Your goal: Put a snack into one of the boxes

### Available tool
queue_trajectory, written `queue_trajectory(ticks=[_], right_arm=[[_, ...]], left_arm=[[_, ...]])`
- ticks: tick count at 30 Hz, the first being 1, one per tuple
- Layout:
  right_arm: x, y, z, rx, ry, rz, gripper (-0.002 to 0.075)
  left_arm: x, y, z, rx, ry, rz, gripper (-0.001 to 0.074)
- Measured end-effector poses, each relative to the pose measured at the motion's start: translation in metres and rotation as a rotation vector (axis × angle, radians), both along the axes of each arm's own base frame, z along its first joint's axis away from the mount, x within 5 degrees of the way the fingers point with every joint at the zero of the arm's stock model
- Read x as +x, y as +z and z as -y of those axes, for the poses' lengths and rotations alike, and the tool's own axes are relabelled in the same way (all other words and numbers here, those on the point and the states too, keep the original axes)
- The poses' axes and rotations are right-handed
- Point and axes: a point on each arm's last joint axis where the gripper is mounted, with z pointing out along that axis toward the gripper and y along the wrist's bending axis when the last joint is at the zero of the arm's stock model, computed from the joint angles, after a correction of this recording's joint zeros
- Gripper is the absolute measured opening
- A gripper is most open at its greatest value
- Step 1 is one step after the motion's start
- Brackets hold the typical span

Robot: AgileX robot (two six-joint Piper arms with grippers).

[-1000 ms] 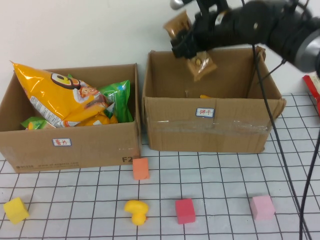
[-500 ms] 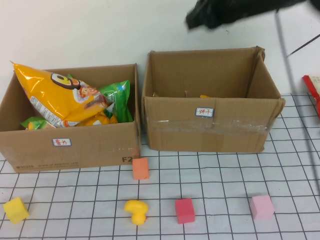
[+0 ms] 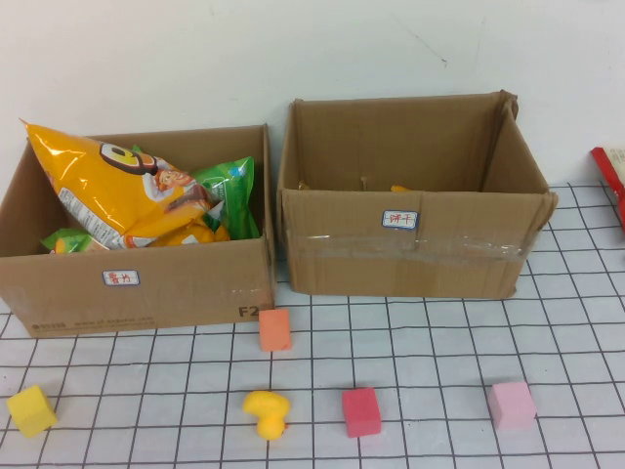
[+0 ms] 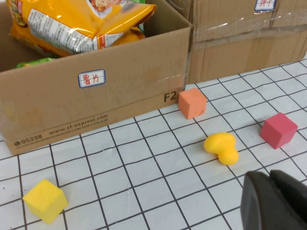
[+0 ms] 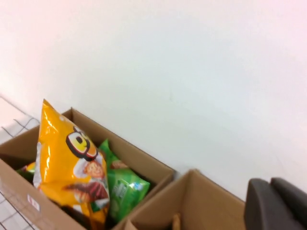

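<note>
Side by side at the back of the gridded bench (image 3: 430,332), near-touching: wider, lower carton (image 3: 176,283) on the left, crammed with an orange chip bag (image 3: 107,186) and a green snack bag (image 3: 232,191); taller taped carton (image 3: 342,259) on the right, showing only a yellow sliver (image 3: 400,189) inside. In front, apart on the grid: orange cube (image 3: 274,329), yellow toy (image 3: 266,411), red cube (image 3: 361,411), pink cube (image 3: 513,405), yellow cube (image 3: 30,410). Out of the high view: left pincer (image 4: 271,191), pressed together, well above the bench; right pincer (image 5: 273,201), likewise pressed together, high up facing both cartons.
</note>
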Motion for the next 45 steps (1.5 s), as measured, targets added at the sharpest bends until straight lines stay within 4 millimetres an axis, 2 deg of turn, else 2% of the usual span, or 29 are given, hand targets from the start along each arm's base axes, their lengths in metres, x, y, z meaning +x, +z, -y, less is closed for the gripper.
queue_trajectory(ticks=[6, 9, 12, 15, 22, 28, 31, 36, 45], right_arm=[[-0.08, -0.022, 0.037, -0.009, -0.009, 0.084, 0.0001], [-0.112, -0.035, 0.052, -0.002, -0.009, 0.105, 0.0001], [-0.139, -0.051, 0.063, 0.002, -0.006, 0.113, 0.0001], [-0.158, -0.068, 0.07, -0.011, 0.01, 0.094, 0.0001], [-0.174, -0.101, 0.074, -0.063, 0.048, 0.011, 0.0001], [-0.172, -0.134, 0.081, -0.178, -0.013, -0.164, 0.0], [-0.172, -0.146, 0.084, -0.209, -0.04, -0.188, 0.0], [-0.18, -0.152, 0.09, -0.161, -0.075, -0.072, 0.0], [-0.21, -0.166, 0.109, -0.142, -0.125, 0.122, 0.0]], left_arm=[[0.0, 0.0, 0.0, 0.001, 0.0, -0.001, -0.0003], [0.0, 0.0, 0.0, 0.001, 0.0, -0.001, -0.0003], [0.0, 0.0, 0.0, 0.001, 0.0, -0.001, -0.0003], [0.0, 0.0, 0.0, 0.001, 0.0, -0.001, -0.0003], [0.0, -0.001, 0.0, 0.004, -0.001, -0.009, -0.0003], [-0.001, -0.002, 0.0, 0.007, -0.001, -0.017, -0.0002], [-0.001, -0.002, 0.0, 0.007, -0.002, -0.018, -0.0002], [-0.001, -0.002, 0.0, 0.008, -0.002, -0.019, -0.0003], [-0.001, -0.002, 0.0, 0.008, -0.002, -0.02, -0.0003]])
